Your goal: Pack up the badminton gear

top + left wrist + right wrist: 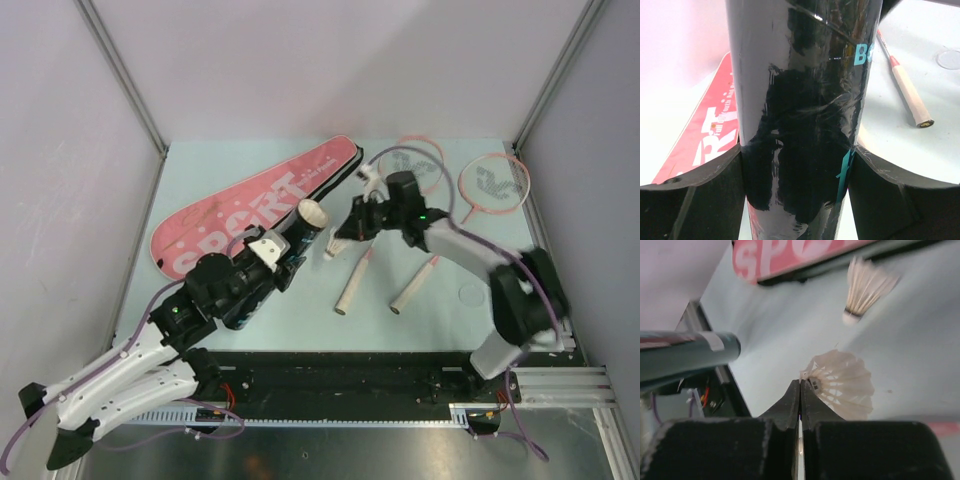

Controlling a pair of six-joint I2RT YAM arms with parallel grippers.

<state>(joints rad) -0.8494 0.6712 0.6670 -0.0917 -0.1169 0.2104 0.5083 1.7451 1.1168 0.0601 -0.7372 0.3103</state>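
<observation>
walls: plain white panels, back wall [340, 60], left wall [60, 200], right wall [600, 180], faintly pink-tinted | frame: aluminium corner posts [120, 75] at both back corners | furniture: pale mint tabletop [250, 310], faint round mark [470, 293] at right; black strip [350, 375] and aluminium rail [560, 385] along near edge | light: soft, even

The top view looks down from above the near edge on the whole table [300, 315]. The left wrist view presses against the tube [805, 125], facing the far edge (a handle [910, 95] shows beside it). The right wrist view skims low past a shuttlecock [845, 385] toward the bag [790, 255], which all three share.
</observation>
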